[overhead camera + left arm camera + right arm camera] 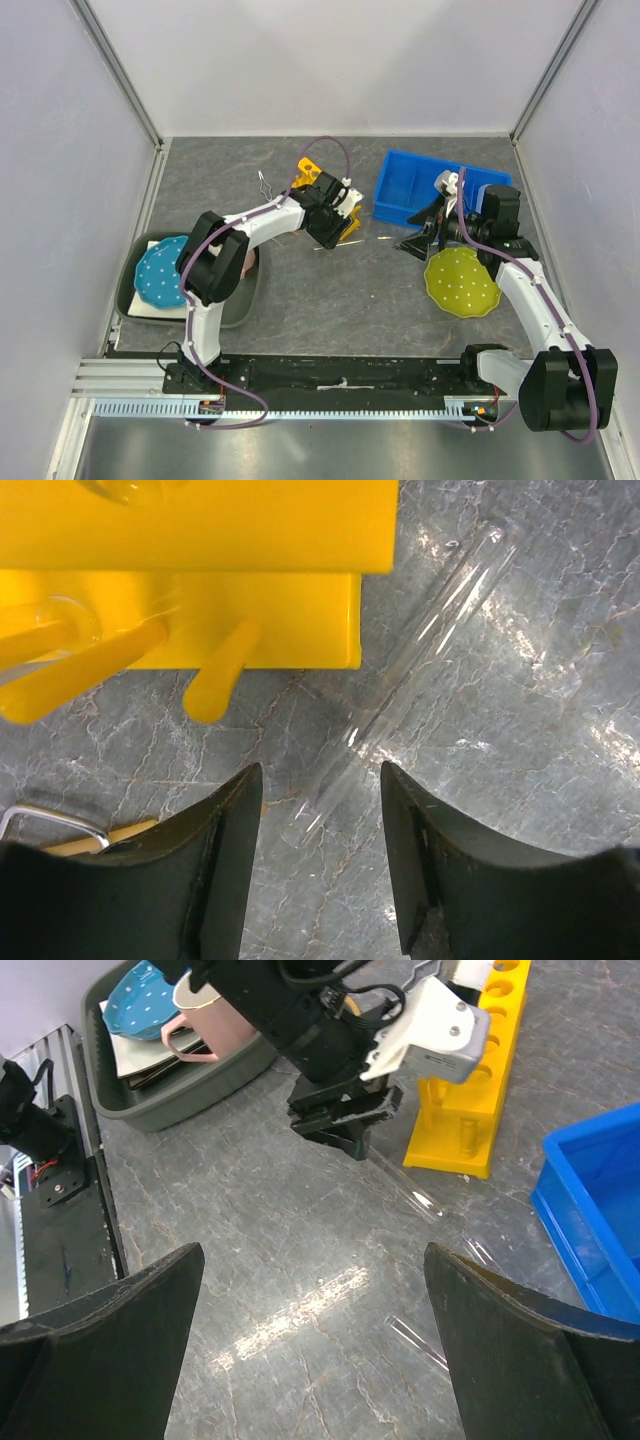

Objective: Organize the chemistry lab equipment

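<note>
So the left gripper [320, 792] has its jaws apart around 1 clear tube [425, 660] lying beside the yellow rack [200, 530], while the right gripper [312, 1280] hangs wide open.

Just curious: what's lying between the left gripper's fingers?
A clear tube, flat on the table beside the yellow rack; the left wrist view shows it.

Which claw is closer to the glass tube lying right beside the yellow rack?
Left. The left gripper straddles one end of the tube; the right gripper hangs well away, open, near the blue bin.
</note>
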You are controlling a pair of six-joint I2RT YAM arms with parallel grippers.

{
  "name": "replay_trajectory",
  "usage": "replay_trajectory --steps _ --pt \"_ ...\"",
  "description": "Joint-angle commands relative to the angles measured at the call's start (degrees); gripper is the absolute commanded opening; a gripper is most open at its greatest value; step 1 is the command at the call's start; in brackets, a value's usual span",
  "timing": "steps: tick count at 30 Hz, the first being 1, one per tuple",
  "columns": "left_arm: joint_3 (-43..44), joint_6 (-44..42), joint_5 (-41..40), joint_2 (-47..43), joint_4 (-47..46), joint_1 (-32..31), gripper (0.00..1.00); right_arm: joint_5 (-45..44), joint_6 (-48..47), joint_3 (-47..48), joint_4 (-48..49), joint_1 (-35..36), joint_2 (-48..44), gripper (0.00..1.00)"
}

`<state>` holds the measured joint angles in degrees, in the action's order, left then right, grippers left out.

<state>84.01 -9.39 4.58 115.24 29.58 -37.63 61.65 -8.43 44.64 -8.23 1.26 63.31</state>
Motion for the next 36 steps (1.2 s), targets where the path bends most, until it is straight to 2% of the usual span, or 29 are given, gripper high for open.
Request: replay_trajectory --steps 1,7,13,16,20,25,31,34,35,36 --pt "3.27 -2.13 -0.01 2.09 0.91 0.10 0.56 4.09 0.43 -0.26 2.78 -0.20 -0.73 0.98" --pt "1.95 -0.99 1.31 3.50 0.91 0.10 0.50 4.36 0.34 -0.17 2.69 -0.29 -1.34 0.98" --pt "-0.94 2.34 3.42 1.66 -0.05 0.10 0.40 4.36 0.25 -0.35 2.60 -0.46 -1.43 0.98" --pt "-3.76 4.72 4.03 -0.71 -1.54 0.01 0.34 4.45 0.25 -0.43 2.61 -0.55 -1.08 0.98" --pt "-7.80 8.50 5.43 -4.40 -3.56 -0.52 0.19 4.53 0.17 -0.61 2.69 -0.90 -0.73 0.98" --pt "-15.79 14.47 8.95 -12.57 -8.04 -1.75 0.14 4.71 -0.10 -0.96 2.60 -0.99 -0.38 0.98" --pt "-25.46 22.65 14.75 -22.93 -17.44 -2.27 0.12 7.25 2.44 -2.10 4.97 -0.99 1.29 0.98" --pt "-30.64 28.71 17.56 -27.68 -24.82 -2.28 0.12 8.14 10.16 -4.12 12.07 -0.91 3.48 0.98" --pt "-33.62 30.55 18.96 -29.01 -27.19 -2.36 0.12 8.14 15.49 -5.17 16.36 -0.91 5.14 0.98" --pt "-35.21 34.40 19.76 -30.06 -33.74 -2.36 0.12 8.14 17.46 -5.53 17.97 -0.73 6.12 0.98"
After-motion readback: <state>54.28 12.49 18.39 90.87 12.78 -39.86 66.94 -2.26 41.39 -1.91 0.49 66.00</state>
